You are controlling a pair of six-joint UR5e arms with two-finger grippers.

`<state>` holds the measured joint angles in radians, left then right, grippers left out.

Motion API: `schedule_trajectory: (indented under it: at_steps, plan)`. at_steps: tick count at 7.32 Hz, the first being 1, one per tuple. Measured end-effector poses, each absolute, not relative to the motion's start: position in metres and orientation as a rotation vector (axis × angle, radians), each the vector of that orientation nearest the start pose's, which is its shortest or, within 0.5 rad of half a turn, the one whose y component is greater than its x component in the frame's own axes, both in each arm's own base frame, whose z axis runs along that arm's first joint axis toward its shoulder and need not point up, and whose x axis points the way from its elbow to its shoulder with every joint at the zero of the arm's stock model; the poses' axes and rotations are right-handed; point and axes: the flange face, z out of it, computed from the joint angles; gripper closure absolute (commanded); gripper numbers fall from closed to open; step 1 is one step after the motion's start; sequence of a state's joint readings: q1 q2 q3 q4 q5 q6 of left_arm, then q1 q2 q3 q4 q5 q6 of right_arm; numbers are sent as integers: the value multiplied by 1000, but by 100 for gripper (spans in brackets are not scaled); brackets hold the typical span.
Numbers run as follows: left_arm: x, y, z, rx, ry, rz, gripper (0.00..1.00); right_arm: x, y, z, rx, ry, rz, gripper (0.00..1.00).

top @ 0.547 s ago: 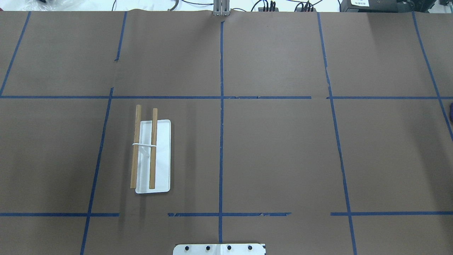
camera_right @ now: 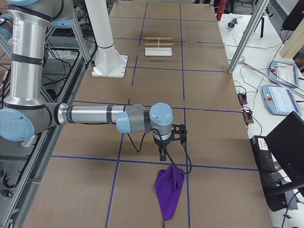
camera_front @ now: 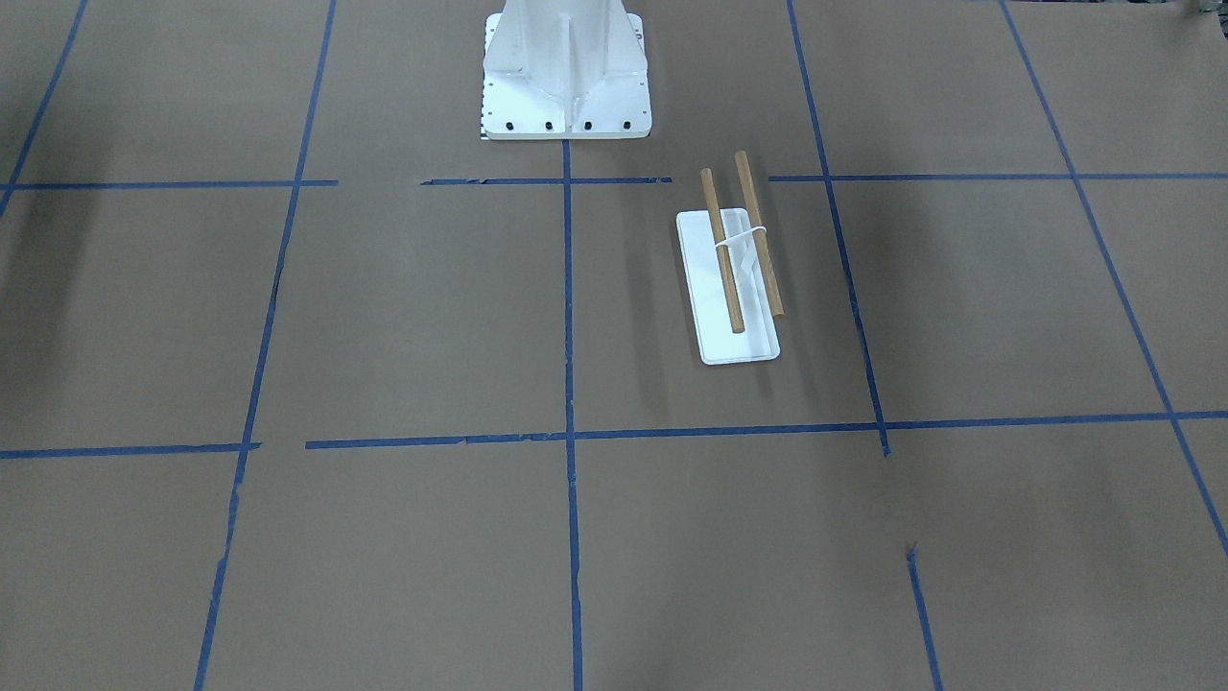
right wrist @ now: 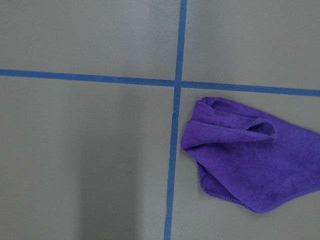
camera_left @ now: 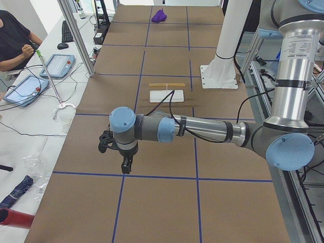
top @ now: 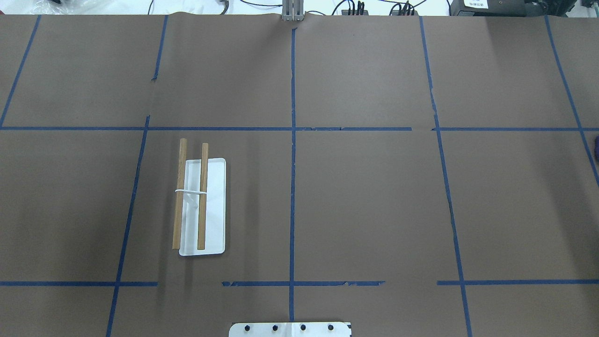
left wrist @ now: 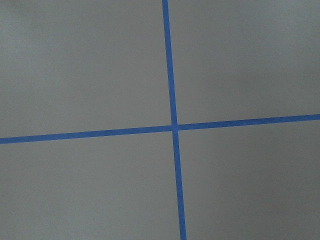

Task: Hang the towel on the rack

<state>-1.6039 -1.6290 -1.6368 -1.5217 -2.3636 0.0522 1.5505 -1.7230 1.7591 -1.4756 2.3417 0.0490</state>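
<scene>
Near the towel [camera_right: 169,189] hangs the right claw [camera_right: 163,156]; it and left claw [camera_left: 125,166]: spread unclear.

White pedestal [camera_front: 566,67] on blue-taped table [top: 374,210]

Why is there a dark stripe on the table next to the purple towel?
Right wrist view: that dark stripe is a soft shadow on the table beside the towel, which looks sharp. Front-facing view: the rack casts faint shadows too. Left wrist view: evenly lit, no glare.
</scene>
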Motion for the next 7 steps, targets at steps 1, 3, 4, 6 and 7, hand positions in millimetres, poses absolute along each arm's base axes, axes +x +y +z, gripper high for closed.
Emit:
schedule_trajectory:
  at_steps: [1,3,4,6,7]
  plan:
    - [-79,-517,599,107,790,49,0,55,-439,634,93,-778,-21,0]
    - [-79,-517,598,110,790,51,0,54,-440,663,82,-780,-20,0]
    - [-79,-517,597,111,790,51,0,54,-440,690,110,-778,-35,0]
    - [-78,-517,597,112,790,53,0,50,-450,755,180,-777,-77,0]
    - [-78,-517,597,113,791,54,0,42,-456,774,189,-779,-103,0]
